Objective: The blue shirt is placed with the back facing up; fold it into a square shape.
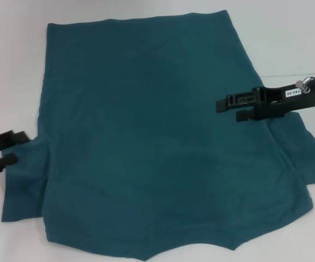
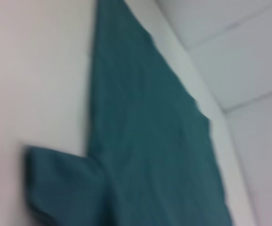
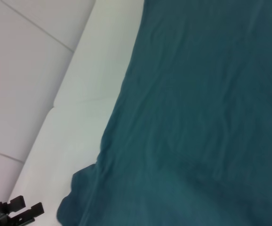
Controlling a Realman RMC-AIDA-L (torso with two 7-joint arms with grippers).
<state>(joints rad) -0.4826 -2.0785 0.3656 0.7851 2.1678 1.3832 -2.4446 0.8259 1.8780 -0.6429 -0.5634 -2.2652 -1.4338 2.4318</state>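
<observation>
With the left gripper (image 1: 7,148) open by one sleeve and the right gripper (image 1: 229,108) open above the blue shirt (image 1: 152,136), uneven pinches on the desk (image 1: 16,65) could skew the fold.

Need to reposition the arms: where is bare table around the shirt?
Bare white table runs left of the dark teal-blue short-sleeved shirt, plus the far right corner. Crowded: left gripper by the left sleeve, right gripper over the right edge.

The blue shirt (image 1: 152,136) lies spread flat, plain back up, both short sleeves out.
</observation>
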